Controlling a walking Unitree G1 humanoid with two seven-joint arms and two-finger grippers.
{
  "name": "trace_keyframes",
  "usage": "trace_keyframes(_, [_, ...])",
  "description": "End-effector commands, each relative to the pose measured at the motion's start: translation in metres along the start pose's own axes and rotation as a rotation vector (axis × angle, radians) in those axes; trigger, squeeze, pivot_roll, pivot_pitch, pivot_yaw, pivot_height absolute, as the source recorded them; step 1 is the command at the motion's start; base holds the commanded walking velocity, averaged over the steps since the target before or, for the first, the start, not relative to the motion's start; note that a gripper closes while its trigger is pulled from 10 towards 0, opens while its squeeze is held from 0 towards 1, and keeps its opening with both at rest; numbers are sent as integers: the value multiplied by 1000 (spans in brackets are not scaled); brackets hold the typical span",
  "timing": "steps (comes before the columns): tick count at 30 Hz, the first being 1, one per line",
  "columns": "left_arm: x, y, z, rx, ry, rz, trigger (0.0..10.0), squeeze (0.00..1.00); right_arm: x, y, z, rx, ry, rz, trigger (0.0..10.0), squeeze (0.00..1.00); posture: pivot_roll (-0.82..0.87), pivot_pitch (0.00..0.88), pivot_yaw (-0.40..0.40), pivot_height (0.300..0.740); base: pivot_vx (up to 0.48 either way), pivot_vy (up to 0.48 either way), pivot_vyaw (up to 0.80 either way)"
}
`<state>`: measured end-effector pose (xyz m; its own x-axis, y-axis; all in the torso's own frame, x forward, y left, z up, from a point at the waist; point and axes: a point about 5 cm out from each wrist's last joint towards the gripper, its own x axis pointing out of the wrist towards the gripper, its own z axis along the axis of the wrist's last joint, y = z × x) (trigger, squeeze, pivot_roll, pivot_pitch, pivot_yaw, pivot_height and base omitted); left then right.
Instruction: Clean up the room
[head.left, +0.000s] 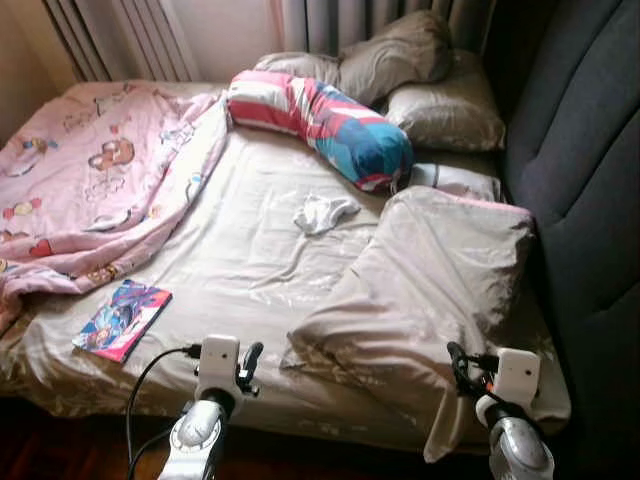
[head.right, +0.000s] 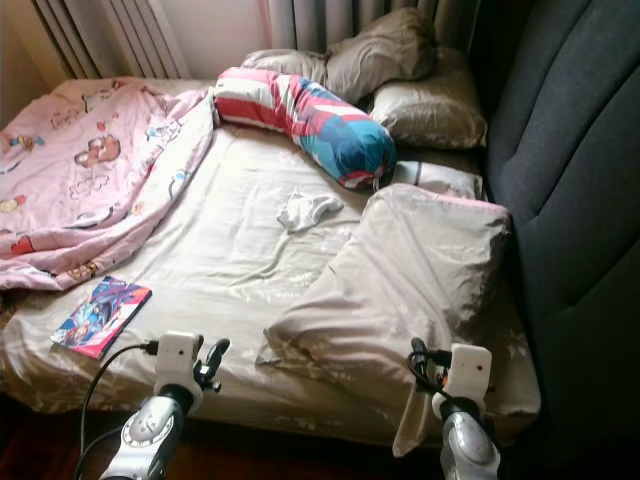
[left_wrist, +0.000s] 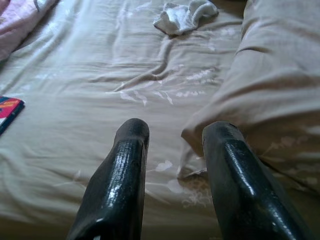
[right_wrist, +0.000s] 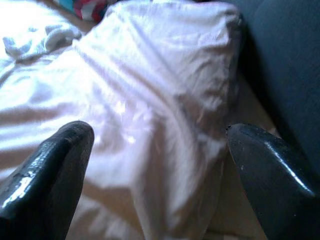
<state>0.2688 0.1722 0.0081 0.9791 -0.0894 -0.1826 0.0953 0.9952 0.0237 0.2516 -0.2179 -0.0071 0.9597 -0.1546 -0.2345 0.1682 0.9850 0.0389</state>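
Right claw (right_wrist: 160, 145), fingers apart, faces the large beige pillow (head.left: 430, 280) just beyond; left claw (left_wrist: 172, 145), also apart, sits farther left.

- The left silver arm rises from the lower edge of the head view, its white wrist block carrying a black cable.
- The left gripper (left_wrist: 172, 135) holds its two long black fingers (left_wrist: 122, 175) parted.
- The right silver arm stands likewise.
- The right gripper (right_wrist: 160, 137) has its fingers (right_wrist: 47, 172) spread wide.
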Motion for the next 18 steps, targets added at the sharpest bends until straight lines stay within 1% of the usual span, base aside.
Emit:
trace_keyframes(1, [-2, 2, 2, 1, -26, 15, 10000, 0, -4, -2, -2, 11, -15, -13, 10000, 0, -77, 89, -12, 704, 0, 0, 0])
trace_keyframes(6, [-3, 3, 5, 2, -42, 27, 10000, 0, -5, 1, 0, 2, -31, -8, 10000, 0, -70, 95, -19, 704, 0, 0, 0])
trace_keyframes(9, [0, 2, 7, -2, -42, 22, 10000, 0, -2, 5, 3, 11, -36, -13, 10000, 0, -74, 105, -19, 704, 0, 0, 0])
trace_keyframes(13, [4, -2, 12, -13, -53, 15, 10000, 0, 1, 9, 7, 25, -44, -11, 10000, 0, -84, 126, -9, 704, 0, 0, -702])
trace_keyframes(16, [3, -4, 13, -9, -55, 1, 10000, 0, 1, 11, 10, 24, -62, -7, 10000, 0, -86, 129, -7, 704, 260, 0, -781])
trace_keyframes(18, [2, -4, 12, -9, -53, -1, 10000, 0, 0, 11, 10, 19, -65, -5, 10000, 0, -89, 135, -4, 704, 281, 0, 0])
